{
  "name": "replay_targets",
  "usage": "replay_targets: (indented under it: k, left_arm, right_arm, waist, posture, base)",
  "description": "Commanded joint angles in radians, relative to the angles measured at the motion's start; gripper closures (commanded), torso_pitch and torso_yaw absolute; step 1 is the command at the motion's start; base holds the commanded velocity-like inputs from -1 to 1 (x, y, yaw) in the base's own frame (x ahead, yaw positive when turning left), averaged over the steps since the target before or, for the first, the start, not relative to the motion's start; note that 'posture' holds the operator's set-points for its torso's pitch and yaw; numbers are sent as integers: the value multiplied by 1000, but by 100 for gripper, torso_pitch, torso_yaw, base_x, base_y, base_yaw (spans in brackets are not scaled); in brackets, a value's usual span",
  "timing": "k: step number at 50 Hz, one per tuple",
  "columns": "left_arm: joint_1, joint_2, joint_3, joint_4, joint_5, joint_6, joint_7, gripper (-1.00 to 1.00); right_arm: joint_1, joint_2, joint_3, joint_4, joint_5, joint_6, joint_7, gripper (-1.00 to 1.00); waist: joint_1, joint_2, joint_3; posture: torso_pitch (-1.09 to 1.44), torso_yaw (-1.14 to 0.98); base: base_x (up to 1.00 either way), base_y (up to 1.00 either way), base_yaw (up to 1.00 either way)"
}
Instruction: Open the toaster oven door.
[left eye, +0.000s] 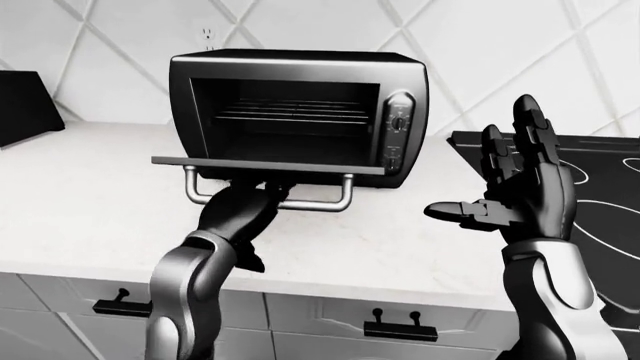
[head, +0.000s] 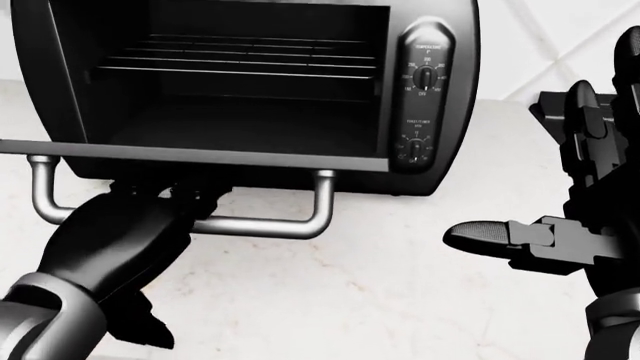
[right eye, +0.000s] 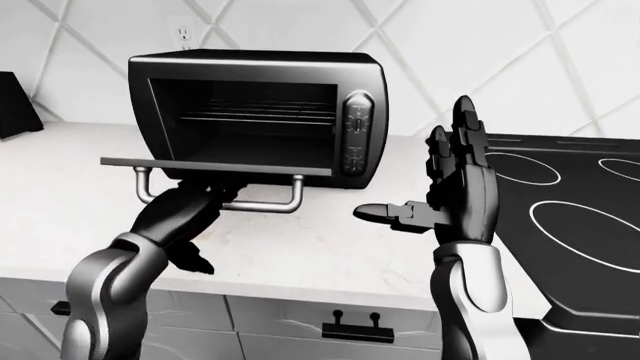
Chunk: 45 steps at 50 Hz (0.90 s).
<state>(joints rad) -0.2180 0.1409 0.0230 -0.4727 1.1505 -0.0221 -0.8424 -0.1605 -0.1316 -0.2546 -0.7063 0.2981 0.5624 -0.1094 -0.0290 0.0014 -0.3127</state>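
Observation:
A black toaster oven (left eye: 300, 69) stands on the white counter (left eye: 80, 202) against the tiled wall. Its door (left eye: 270, 165) is folded down flat, edge-on, and the rack inside (left eye: 295, 112) shows. The silver handle (left eye: 322, 205) hangs under the door's edge. My left hand (left eye: 252, 196) reaches up from the lower left, its fingers hooked over the handle's left part under the door, thumb hanging down. My right hand (left eye: 482, 161) is raised, open and empty, to the right of the oven and apart from it.
A black cooktop (left eye: 610, 195) lies at the right, close beside my right hand. A dark slanted object (left eye: 25, 105) stands at the far left. Drawers with black pulls (left eye: 400, 330) run under the counter's edge. A wall outlet (left eye: 208, 35) is above the oven.

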Motion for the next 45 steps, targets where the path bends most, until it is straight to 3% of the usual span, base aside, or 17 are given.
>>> replay_targets:
  k: [1, 11, 19, 28, 45]
  left_arm:
    - [18, 3, 8, -41, -19, -26, -32, -70]
    - [212, 2, 77, -195, -105, -101, -80, -50]
    - [348, 3, 155, -147, -176, -217, -64, -48]
    - [422, -17, 225, -115, -195, -302, -40, -48]
    - [439, -47, 295, -184, -231, -325, -80, -45]
  right_arm:
    - [-23, -8, -4, -27, 3, -28, 2, -100]
    - [-22, -7, -1, -28, 1, -28, -1, -100]
    - [-22, -7, -2, -23, -1, -33, 1, -100]
    - [-23, -8, -2, -21, -3, -33, 2, -100]
    - [-20, -4, 2, -54, -1, -7, -6, -100]
  waist:
    - [1, -2, -5]
    - [-3, 3, -9]
    - [-1, 5, -5]
    - [1, 9, -3]
    - [24, -1, 9]
  posture:
    - [-40, 0]
    - [-40, 0]
    - [-40, 0]
    - [-40, 0]
    - [-40, 0]
  base:
    - [0, 0, 0]
    - [0, 0, 0]
    - [0, 0, 0]
    - [0, 0, 0]
    - [0, 0, 0]
